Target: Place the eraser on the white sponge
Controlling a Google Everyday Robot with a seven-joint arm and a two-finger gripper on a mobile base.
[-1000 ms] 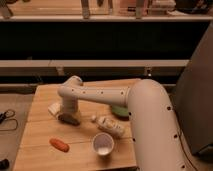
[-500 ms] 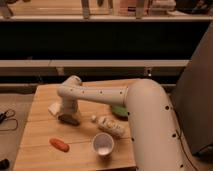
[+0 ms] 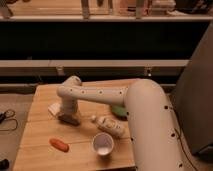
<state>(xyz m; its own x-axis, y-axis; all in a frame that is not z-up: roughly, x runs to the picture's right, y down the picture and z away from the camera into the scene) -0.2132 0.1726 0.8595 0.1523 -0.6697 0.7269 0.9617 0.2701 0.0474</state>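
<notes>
The white sponge [image 3: 53, 108] lies flat at the left of the wooden table [image 3: 40, 130], partly hidden behind my wrist. My gripper [image 3: 68, 117] points down at the table just right of the sponge and in front of it. A dark flat block [image 3: 69, 120], which may be the eraser, sits right under the gripper on the table top, beside the sponge and not on it. I cannot tell whether the gripper holds it.
A white bottle with a label [image 3: 110, 125] lies on its side mid-table. A round white cup [image 3: 103, 144] stands near the front edge. An orange-red oblong thing [image 3: 59, 145] lies front left. A green thing [image 3: 119, 111] shows behind my arm.
</notes>
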